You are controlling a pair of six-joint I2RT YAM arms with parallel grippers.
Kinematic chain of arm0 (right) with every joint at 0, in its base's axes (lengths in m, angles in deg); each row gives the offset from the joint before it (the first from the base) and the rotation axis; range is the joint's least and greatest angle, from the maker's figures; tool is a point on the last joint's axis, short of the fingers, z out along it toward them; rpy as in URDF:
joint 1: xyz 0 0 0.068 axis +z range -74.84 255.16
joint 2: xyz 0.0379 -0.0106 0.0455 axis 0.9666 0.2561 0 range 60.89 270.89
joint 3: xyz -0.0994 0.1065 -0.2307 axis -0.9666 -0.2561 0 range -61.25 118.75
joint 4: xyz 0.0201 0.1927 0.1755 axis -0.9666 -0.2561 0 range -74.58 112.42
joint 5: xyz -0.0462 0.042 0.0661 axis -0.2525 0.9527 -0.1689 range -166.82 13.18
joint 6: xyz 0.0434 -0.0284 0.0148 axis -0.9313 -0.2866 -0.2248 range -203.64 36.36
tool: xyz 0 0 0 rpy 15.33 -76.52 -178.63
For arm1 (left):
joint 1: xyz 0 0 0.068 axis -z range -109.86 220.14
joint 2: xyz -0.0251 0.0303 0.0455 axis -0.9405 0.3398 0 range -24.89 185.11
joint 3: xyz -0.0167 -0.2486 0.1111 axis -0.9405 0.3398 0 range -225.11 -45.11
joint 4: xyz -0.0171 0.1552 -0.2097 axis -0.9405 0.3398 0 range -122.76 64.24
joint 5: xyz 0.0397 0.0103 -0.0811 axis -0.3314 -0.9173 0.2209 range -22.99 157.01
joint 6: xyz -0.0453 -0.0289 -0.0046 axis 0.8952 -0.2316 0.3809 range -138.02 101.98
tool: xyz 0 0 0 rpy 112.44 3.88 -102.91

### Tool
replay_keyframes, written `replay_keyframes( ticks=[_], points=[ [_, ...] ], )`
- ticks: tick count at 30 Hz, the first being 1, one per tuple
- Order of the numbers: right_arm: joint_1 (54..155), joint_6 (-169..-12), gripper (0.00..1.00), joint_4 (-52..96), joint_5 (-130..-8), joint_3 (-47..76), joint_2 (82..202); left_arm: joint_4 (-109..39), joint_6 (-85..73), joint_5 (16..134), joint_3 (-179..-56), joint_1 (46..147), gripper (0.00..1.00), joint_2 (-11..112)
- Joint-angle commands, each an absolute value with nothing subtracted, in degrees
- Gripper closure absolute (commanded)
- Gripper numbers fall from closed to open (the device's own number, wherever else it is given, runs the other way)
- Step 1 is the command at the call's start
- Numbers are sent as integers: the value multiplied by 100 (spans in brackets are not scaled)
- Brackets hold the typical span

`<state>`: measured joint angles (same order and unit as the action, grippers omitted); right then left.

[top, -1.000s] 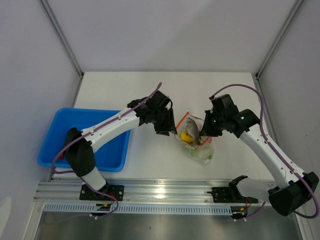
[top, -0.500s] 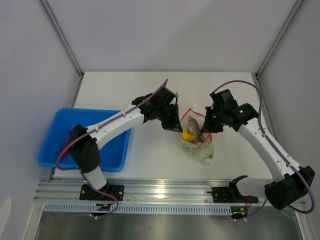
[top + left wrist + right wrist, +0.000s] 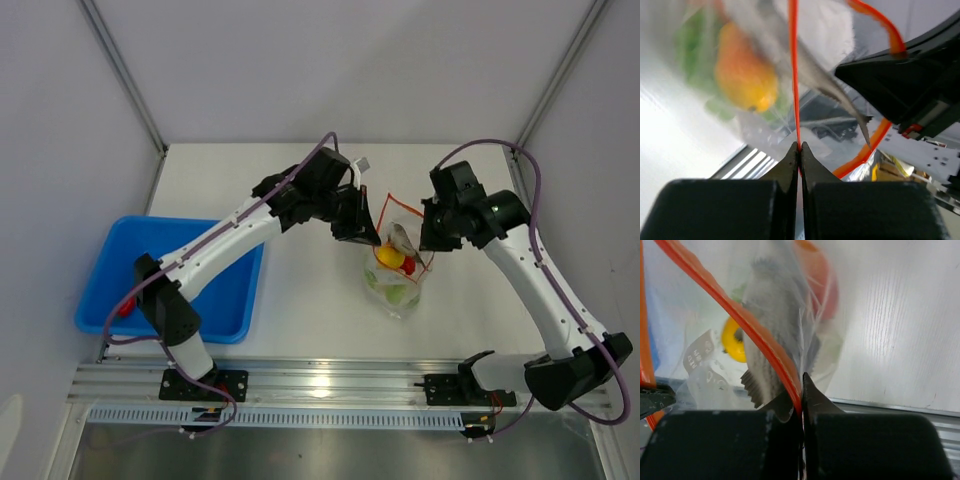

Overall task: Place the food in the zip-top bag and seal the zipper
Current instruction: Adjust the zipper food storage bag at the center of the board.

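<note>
1. Zip-top bag (image 3: 398,285) is right of centre on the table (image 3: 300,310), bottom end pointing at the near rail (image 3: 320,378); honestly can't tell from above if that end rests on the table or hangs just off it.
2. At roughly the same depth, way off to the left, there's the blue tray (image 3: 228,325), well apart from the bag; a small red bit (image 3: 125,308) lies in its near left corner, half hidden by the left arm.
3. The food's inside the bag; green leafy bits (image 3: 395,293) lowest, then the yellow lemon-like piece (image 3: 385,257) with the red-orange fruit (image 3: 408,265) right beside it, then the grey fish (image 3: 400,237) up at the mouth.
4. Farther back, the mouth gapes open; the zipper (image 3: 794,75) shows as a thin red strip on each side, the two sides apart with the fish between them.
5. The left gripper (image 3: 366,222) holds the mouth's left end; in the wrist view its jaws are pinched tight on the red strip; the right gripper (image 3: 428,237) does the same at the right end, jaws clamped on the strip with crinkly plastic bunched around them.
6. Beyond both grippers it's just white table running back to the grey walls.
</note>
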<state>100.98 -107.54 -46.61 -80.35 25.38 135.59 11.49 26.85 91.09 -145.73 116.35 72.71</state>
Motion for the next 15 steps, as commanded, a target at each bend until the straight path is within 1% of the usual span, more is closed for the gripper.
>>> replay_keyframes(
  ticks=[1, 2, 4, 8, 9, 11, 14, 15],
  points=[
    [10030, -10702, 100, -4421, -7753, 1761, 13542, 1311, 2699, 9741, -14100, 11532, 99, 7520],
    [10021, -10728, 100, -4290, -7569, 1410, 13655, 1425, 2681, 9769, -14126, 11470, 99, 7730],
    [10012, -10728, 100, -4253, -7655, 1301, 13753, 1461, 2611, 9778, -14257, 11435, 99, 7776],
    [10038, -10509, 100, -4699, -7945, 2047, 13780, 1041, 2698, 9681, -14477, 11461, 99, 7224],
    [10038, -10465, 100, -4797, -7998, 2388, 13736, 1031, 2759, 9690, -14565, 11461, 99, 7092],
    [10038, -10447, 100, -4965, -7999, 2601, 13692, 1022, 2848, 9812, -14636, 11461, 99, 7091],
    [10038, -10456, 100, -4817, -7752, 2445, 13613, 1170, 2839, 9796, -14610, 11444, 99, 7266],
    [10030, -10456, 100, -4729, -7761, 2131, 13604, 1197, 2848, 9795, -14488, 11417, 99, 7345]
  ],
)
